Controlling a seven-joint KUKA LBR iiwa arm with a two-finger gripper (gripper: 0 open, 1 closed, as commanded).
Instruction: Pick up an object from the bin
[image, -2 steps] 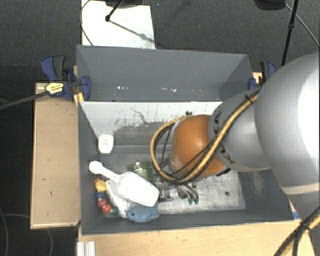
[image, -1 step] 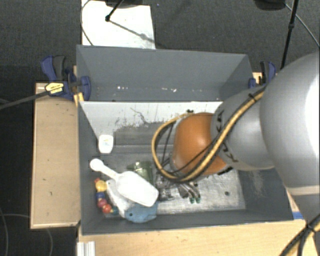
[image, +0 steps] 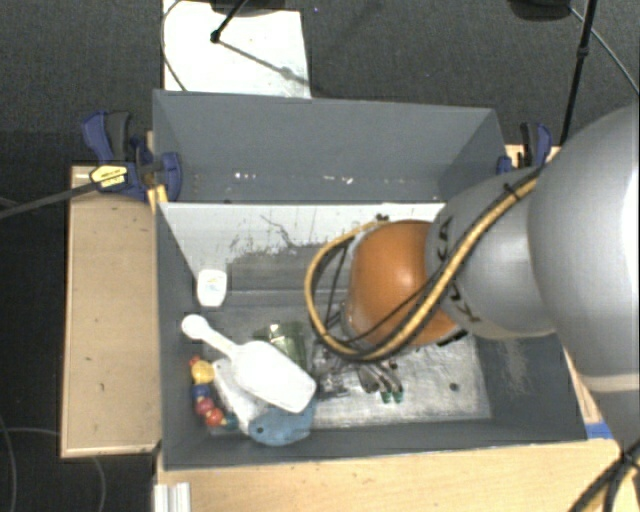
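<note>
My gripper (image: 348, 376) is low in the middle of the bin, under the orange wrist cover. Just left of it lies a white plastic scoop (image: 258, 373), with its handle pointing up and to the left. A crumpled clear-green wrapper (image: 286, 340) sits between the scoop and the gripper, close to the gripper's left side. A blue rounded thing (image: 281, 428) lies below the scoop at the front wall. I see nothing held in the gripper.
A string of coloured beads (image: 205, 398) lies in the front left corner. A small white cap (image: 212, 287) rests by the left wall further back. The arm and its cables cover the right half of the bin.
</note>
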